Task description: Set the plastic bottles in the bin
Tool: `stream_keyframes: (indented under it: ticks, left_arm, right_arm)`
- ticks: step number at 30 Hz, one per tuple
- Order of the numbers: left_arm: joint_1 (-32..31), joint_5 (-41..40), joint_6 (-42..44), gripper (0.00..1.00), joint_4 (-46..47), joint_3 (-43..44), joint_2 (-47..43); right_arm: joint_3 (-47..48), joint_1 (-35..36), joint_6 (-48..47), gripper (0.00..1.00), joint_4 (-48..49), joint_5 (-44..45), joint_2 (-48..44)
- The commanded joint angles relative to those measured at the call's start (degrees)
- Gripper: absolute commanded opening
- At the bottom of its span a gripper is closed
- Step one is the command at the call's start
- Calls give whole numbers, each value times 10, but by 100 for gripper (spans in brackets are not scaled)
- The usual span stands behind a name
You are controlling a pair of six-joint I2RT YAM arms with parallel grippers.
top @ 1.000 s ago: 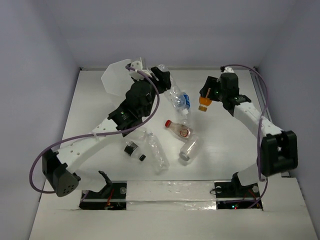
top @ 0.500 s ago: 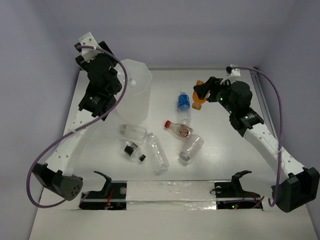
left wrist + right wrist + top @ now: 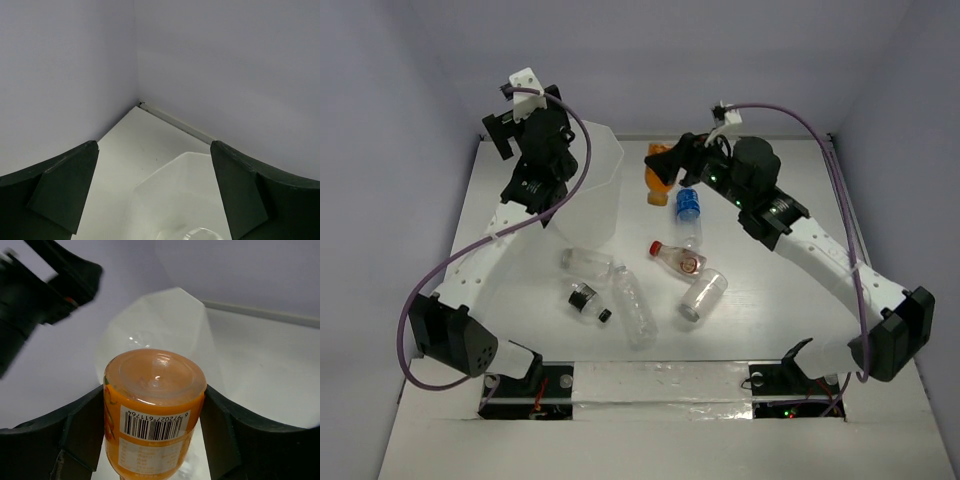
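The bin (image 3: 598, 190) stands upright at the back left, translucent white; a clear bottle lies inside it (image 3: 200, 234). My right gripper (image 3: 665, 165) is shut on an orange bottle (image 3: 657, 176), held in the air just right of the bin. In the right wrist view the orange bottle (image 3: 155, 405) is base-out between the fingers, with the bin's rim (image 3: 165, 310) behind it. My left gripper (image 3: 500, 135) is open and empty, raised left of the bin; its view looks down past the bin's rim (image 3: 165, 175). Several bottles lie on the table: blue-labelled (image 3: 688, 210), red-capped (image 3: 676, 258), clear (image 3: 703, 296).
More clear bottles lie near the front middle (image 3: 633, 305) and by the bin's foot (image 3: 585, 262). A small black-capped piece (image 3: 582, 298) lies beside them. Walls enclose the table on the left, back and right.
The left arm put a clear bottle in the bin, let go and rose to its left. The right gripper carried the orange bottle leftward to beside the bin.
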Motion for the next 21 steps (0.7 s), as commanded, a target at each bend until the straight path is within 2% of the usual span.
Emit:
stream_keyframes:
  ticks: [1,4,8,11,12,16,17,19,21]
  left_arm:
    - [0,27,-52,94,-42,37,-28]
    - [0,86,-102,90,-119,64,-55]
    - [5,237,-224,81,-195,23,-157]
    - [5,325,-272,72,-233,-72,-248]
    - [5,340,-309,70,-243,-127,-274]
    - [5,392,-395,62,-299,-242,-380]
    - [5,431,-407,62,-310,-263,-410]
    - [5,457,-433,62,-353,-304,-431]
    - [5,507,-439,63,-372,-340,-457]
  right_arm:
    - [108,24,1,57,39,4,47]
    - [187,38,0,57,43,3,110]
    - [287,60,-10,58,43,4,204]
    - [366,65,-17,60,26,4,276]
    - [385,65,-19,60,20,4,293]
    - [465,70,-21,61,-9,5,361]
    - [485,70,-21,62,-16,5,371]
    - [494,81,-24,63,-15,10,384]
    - [501,86,-35,75,-18,14,388]
